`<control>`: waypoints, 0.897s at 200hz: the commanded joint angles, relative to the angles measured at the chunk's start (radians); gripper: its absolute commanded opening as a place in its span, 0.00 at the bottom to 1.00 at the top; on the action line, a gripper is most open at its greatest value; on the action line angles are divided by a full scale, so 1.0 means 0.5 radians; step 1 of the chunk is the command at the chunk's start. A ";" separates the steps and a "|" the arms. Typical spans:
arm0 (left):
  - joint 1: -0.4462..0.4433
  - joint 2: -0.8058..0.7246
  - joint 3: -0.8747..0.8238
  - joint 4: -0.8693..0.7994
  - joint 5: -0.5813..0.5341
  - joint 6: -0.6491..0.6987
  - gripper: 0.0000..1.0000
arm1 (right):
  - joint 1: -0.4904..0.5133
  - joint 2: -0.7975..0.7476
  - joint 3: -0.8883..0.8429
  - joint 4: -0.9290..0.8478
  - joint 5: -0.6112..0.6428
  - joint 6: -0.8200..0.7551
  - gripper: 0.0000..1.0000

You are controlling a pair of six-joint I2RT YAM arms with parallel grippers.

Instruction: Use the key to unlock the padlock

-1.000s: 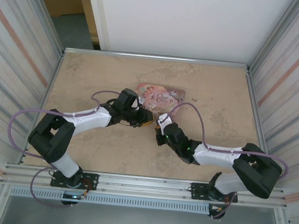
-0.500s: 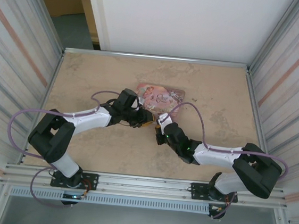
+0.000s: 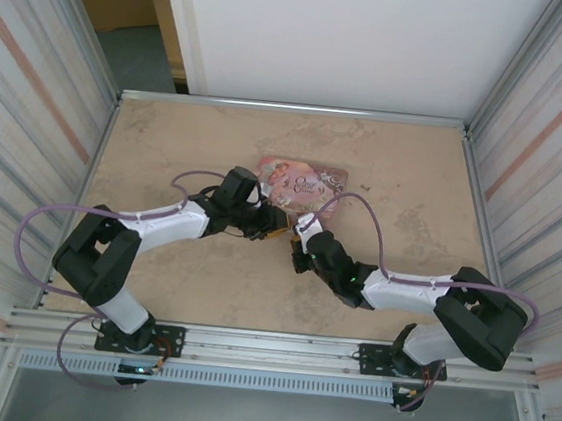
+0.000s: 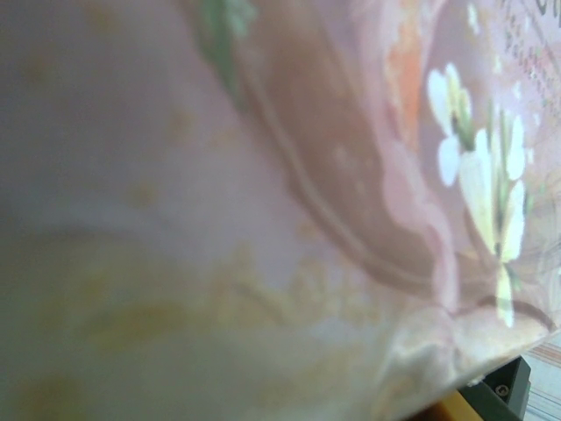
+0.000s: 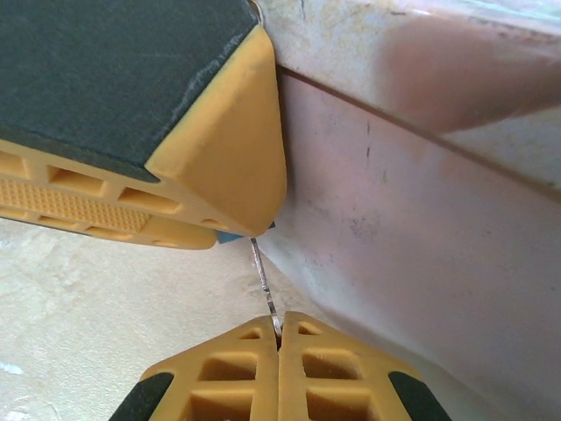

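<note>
Right gripper (image 5: 279, 326): fingertips pressed together on the key (image 5: 266, 294); thin silvery blade sticks up out of the seam. Blade tip reaches the padlock (image 5: 230, 237); only a blue sliver of it shows, tucked under the yellow tip of the left gripper's fingers (image 5: 223, 153), right against the tin (image 5: 421, 263) wall. Left gripper (image 3: 269, 231) jaws: can't tell whether they pinch the padlock. Top view: both grippers tip to tip mid-table (image 3: 414, 184), just at the near edge of the pink tin. Left wrist cam: blurred tin lid artwork up close.
</note>
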 commanded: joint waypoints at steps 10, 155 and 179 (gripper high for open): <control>0.006 -0.075 0.058 0.068 0.094 -0.014 0.05 | 0.014 0.013 0.055 0.066 0.015 0.003 0.00; 0.002 -0.096 0.083 0.015 0.152 -0.010 0.05 | 0.034 0.028 0.019 0.282 0.113 -0.021 0.00; -0.005 -0.109 0.095 -0.012 0.168 -0.007 0.05 | 0.036 0.034 0.019 0.354 0.132 -0.070 0.00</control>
